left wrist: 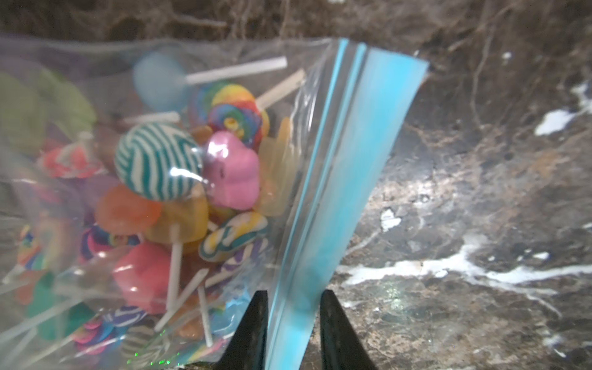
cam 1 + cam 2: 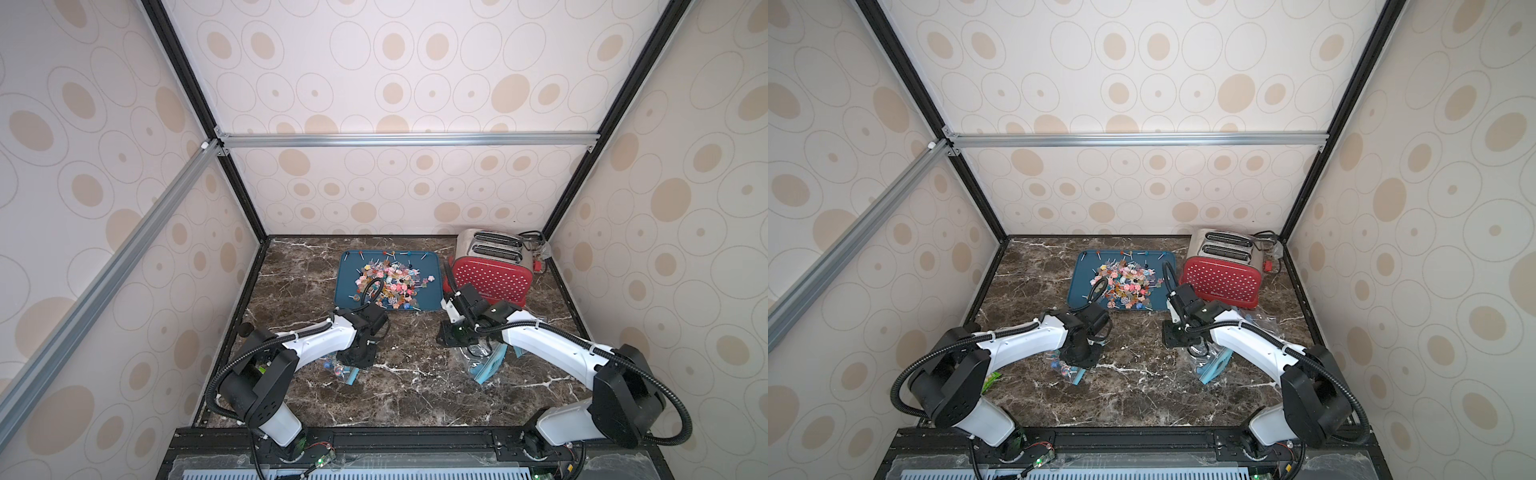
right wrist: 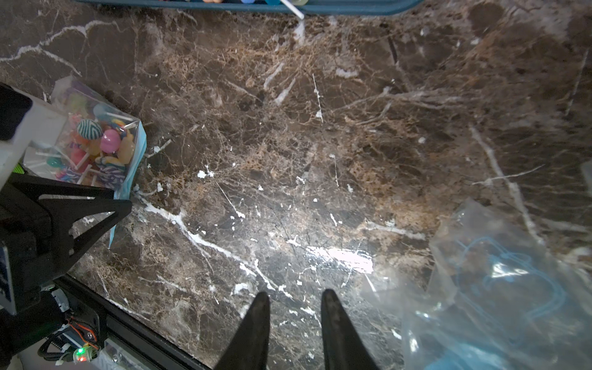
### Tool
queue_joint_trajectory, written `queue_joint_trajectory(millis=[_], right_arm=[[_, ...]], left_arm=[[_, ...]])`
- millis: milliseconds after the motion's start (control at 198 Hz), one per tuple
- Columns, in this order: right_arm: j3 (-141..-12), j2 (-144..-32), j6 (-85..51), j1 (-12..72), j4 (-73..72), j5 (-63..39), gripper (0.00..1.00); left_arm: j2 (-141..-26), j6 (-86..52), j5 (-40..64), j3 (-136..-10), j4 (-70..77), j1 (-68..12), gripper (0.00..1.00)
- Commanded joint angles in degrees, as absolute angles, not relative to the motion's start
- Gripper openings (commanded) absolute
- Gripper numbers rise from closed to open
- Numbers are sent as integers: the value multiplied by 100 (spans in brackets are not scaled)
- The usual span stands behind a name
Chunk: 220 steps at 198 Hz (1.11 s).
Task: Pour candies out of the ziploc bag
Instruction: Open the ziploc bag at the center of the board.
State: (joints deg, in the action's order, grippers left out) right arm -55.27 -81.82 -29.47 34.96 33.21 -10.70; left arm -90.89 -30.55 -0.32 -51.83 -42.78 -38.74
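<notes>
Noting your left claw (image 1: 294, 293): jaws apart, astride the blue zip strip (image 1: 352, 144) of the ziploc bag (image 1: 298, 153), not visibly pinching. Bag lies on the worktop (image 1: 480, 192) directly beneath, candies (image 1: 158, 161) inside, strip running lengthwise between the jaws. Your right claw (image 3: 294, 294), apart and empty, sits farther off; left should likely grip first.

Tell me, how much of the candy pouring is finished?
Done: a heap of candies lies on the blue tray, and empty bags lie on the table. In hand: the left jaws straddle the zip strip of another, full bag. Left: emptying it.
</notes>
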Motion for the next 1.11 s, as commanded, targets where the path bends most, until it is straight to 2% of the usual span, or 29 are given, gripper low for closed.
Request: queue_joint_trajectory(millis=[0,434,656,877,1104], right_arm=[[-5440,-8086,-2916,3479,3341,-1099,31],[-5440,-8077,-2935,3480,3336,-1078,31],[-5427,-8089,-2936,3480,3304,-1139,31],[-5321,-8121,-2935,3481,3012,-1460,31],[-5028,-8176,-3125,3479,2127,-2274,32]], left_arm=[[-9110,-2997,-127,-5283,-4423,-3908,28],[-9199,-2979,-193,-5283,-4386,-3909,15],[-9158,-2978,-151,-5291,-4368,-3907,0],[-9119,-2984,80,-5291,-4226,-3904,0],[-8925,-3126,945,-5251,-3707,-3909,0]])
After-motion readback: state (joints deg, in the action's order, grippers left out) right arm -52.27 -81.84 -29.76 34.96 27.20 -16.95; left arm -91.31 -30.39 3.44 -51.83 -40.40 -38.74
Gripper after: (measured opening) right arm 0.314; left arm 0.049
